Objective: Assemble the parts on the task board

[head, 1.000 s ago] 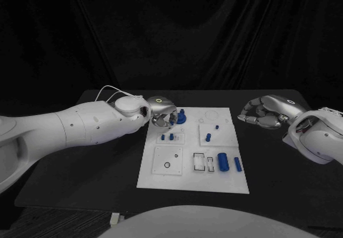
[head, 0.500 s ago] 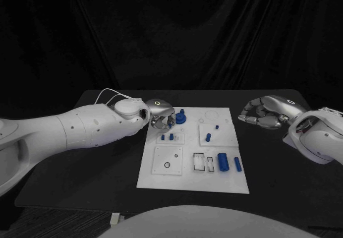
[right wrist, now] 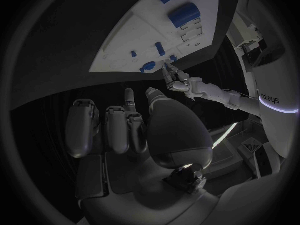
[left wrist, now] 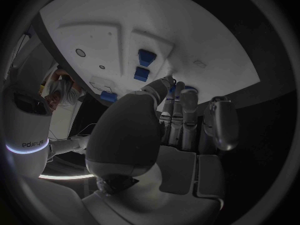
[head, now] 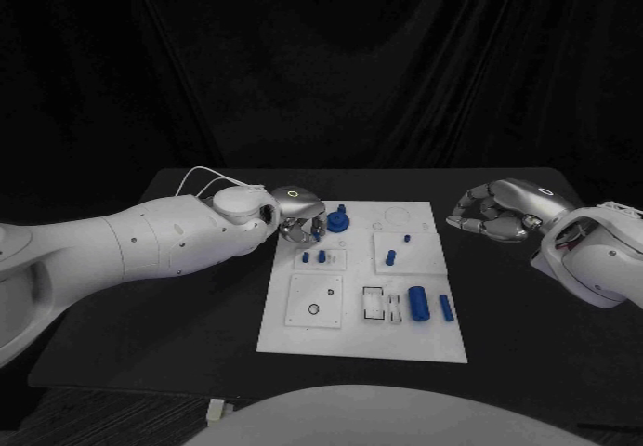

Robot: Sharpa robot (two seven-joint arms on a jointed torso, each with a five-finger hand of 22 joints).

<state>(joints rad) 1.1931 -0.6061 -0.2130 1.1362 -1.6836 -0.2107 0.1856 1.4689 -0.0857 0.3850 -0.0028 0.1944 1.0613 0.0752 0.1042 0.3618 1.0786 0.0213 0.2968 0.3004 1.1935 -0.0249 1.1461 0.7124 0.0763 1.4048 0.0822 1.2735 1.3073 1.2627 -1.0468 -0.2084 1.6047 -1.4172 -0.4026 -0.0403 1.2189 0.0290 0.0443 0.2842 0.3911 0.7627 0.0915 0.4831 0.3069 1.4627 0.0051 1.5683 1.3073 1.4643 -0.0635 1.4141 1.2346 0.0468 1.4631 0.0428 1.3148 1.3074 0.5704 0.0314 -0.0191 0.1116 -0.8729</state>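
Note:
The white task board [head: 351,333] lies mid-table. At its far left corner stands a blue round part [head: 340,221] with a peg rising from it. My left hand [head: 302,219] hovers just left of this part, fingers stretched toward it, with what looks like a small blue peg in its grasp. In the left wrist view the fingertips [left wrist: 177,91] end next to a bit of blue, and the board [left wrist: 206,45] lies beyond them. My right hand [head: 492,212] hangs off the board's far right side, fingers curled in on nothing. The right wrist view shows the board [right wrist: 125,45] and my left hand [right wrist: 179,81].
Two small blue pegs [head: 315,255] stand in the left middle block, and another peg [head: 390,257] in the block to their right. A thick blue cylinder [head: 418,303] and a thinner one [head: 446,308] lie on the board's near right. Black table [head: 161,307] surrounds the board.
My left hand has drawn back a little to the left, away from the blue round part, which stays where it stood. The right hand has not moved.

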